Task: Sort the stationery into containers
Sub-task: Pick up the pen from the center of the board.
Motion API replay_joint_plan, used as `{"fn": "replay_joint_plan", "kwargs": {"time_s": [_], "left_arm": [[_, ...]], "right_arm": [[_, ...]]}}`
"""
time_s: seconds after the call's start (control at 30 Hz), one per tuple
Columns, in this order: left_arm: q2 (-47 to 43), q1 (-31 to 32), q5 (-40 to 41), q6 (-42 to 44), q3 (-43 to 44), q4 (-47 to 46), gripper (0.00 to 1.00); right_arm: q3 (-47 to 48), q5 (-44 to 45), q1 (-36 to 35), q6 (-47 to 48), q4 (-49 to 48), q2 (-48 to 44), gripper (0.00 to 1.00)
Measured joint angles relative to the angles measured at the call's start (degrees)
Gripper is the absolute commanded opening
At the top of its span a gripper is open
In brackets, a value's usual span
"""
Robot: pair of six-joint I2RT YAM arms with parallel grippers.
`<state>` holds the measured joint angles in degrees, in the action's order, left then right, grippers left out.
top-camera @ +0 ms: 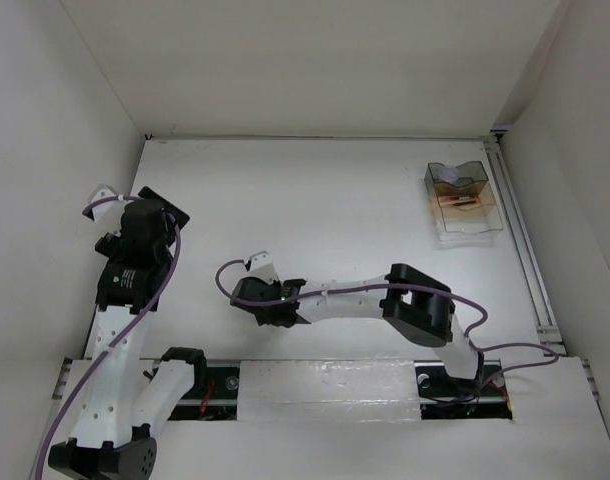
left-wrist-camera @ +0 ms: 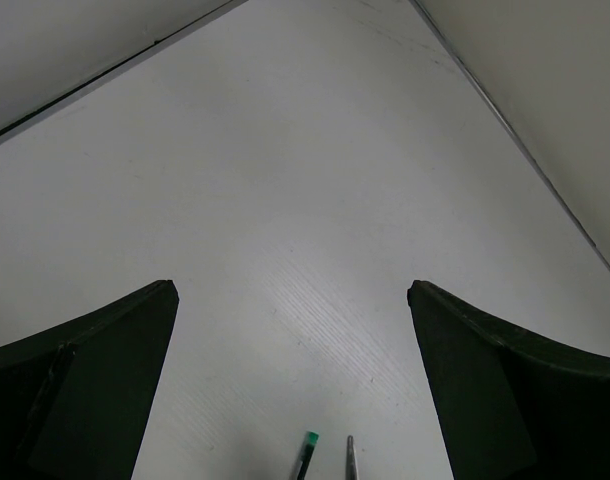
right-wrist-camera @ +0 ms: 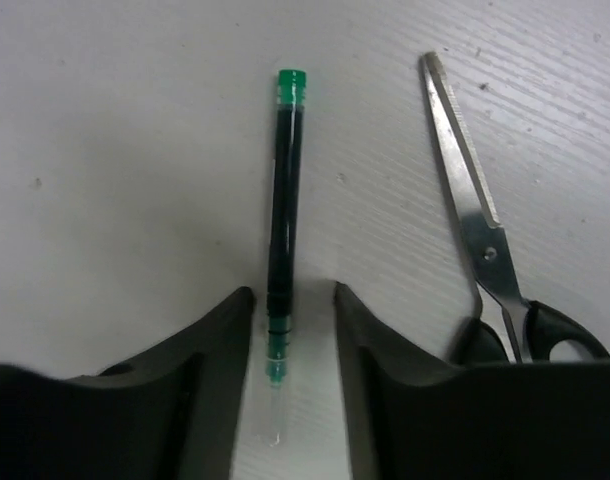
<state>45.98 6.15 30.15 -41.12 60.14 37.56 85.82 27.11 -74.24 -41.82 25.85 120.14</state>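
Note:
A thin dark pen with green ends lies on the white table, its lower end between the fingers of my right gripper. The jaws are open, with a gap on the pen's right side. Black-handled silver scissors lie closed just to the right of the pen. In the top view my right gripper is low over the table centre and hides both. My left gripper is wide open and empty; the pen tip and scissors tip show below it. The smoky-brown organiser holds a red-and-white pen and a roll.
White walls enclose the table on the left, back and right. A metal rail runs along the right edge beside the organiser. My left arm stands raised near the left wall.

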Motion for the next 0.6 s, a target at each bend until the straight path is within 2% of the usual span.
{"fn": "replay_joint_plan", "kwargs": {"time_s": [0.17, 0.43, 0.6], "left_arm": [[0.0, 0.0, -0.1, 0.0, 0.0, 0.0, 1.0], [0.4, 0.0, -0.1, 0.0, 0.0, 0.0, 1.0], [-0.5, 0.0, 0.1, 0.0, 0.0, 0.0, 1.0]], "right_arm": [[1.7, -1.3, 0.4, 0.4, -0.3, 1.2, 0.0], [1.2, -5.1, 1.9, 2.4, -2.4, 0.6, 0.0], [-3.0, -10.8, 6.4, 5.6, -5.6, -6.2, 0.0]]}}
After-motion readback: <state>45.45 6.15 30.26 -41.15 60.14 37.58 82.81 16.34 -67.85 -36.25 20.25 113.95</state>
